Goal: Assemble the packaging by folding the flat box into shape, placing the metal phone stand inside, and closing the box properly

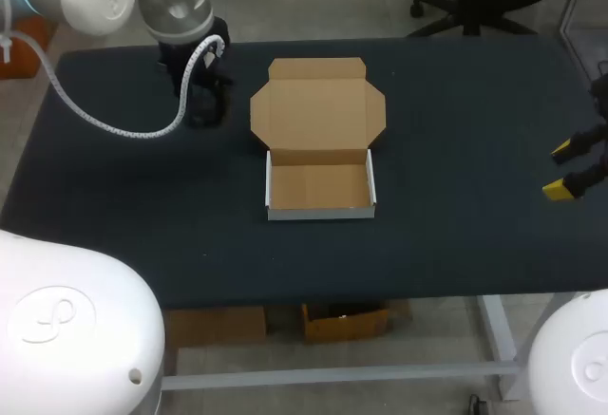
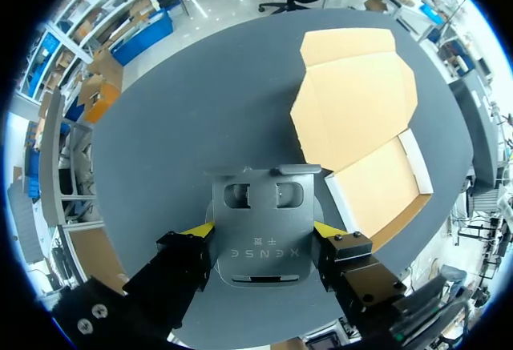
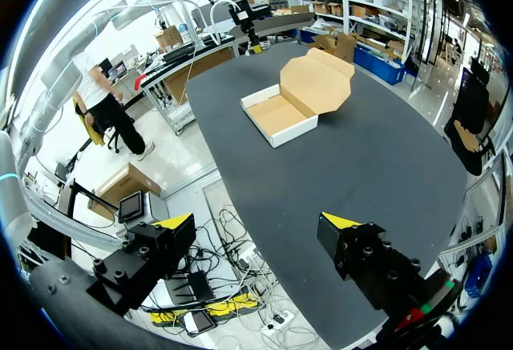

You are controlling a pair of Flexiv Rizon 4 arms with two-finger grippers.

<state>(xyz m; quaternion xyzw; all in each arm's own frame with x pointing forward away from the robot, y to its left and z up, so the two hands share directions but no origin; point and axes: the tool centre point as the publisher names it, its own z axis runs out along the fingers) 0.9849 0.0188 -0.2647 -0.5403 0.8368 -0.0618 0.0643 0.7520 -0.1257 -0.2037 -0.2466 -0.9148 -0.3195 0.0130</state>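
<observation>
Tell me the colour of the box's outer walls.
White; box interior is brown. Clearest in right wrist view.

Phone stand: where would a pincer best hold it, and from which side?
By its two straight side edges, coming in from the end opposite the bent lip. The metal phone stand is a flat, narrow plate, so the left pincer spans it, one yellow tip on each edge.
</observation>
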